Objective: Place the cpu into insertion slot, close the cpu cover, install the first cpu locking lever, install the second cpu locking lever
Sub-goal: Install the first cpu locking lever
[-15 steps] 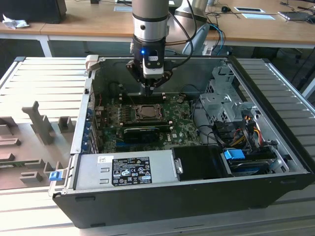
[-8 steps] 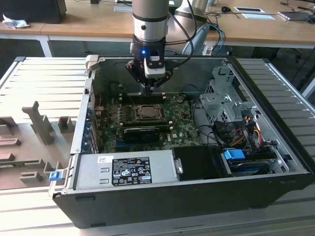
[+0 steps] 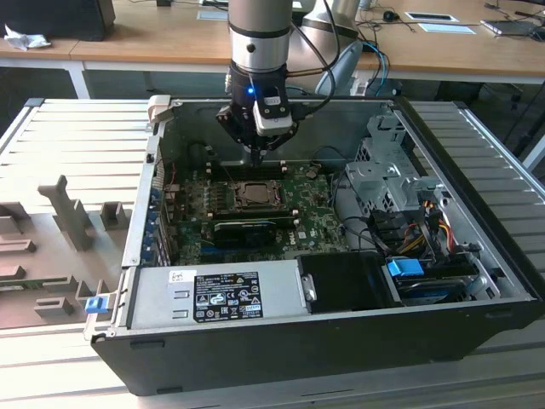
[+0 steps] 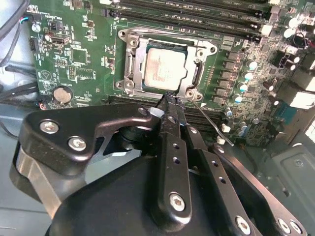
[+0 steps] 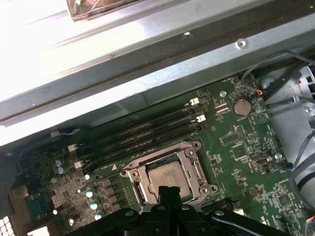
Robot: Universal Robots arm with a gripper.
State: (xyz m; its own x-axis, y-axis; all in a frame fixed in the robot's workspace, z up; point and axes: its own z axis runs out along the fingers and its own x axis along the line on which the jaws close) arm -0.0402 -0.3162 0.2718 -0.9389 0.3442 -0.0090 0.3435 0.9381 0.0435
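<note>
1. An open computer case (image 3: 358, 341) is lying on a slatted tabletop (image 3: 77, 136), its green motherboard (image 4: 74, 59) facing up
2. The jaws are pressing fully together at the slot's edge, gripping nothing visible
3. The insertion slot (image 4: 147, 34) is sitting mid-board
4. The cpu cover (image 4: 141, 61) is lying flat, framing the chip
5. The cpu (image 4: 165, 66) is sitting inside the slot
6. A thin locking lever (image 4: 211, 123) is sticking outward beside the jaws
</note>
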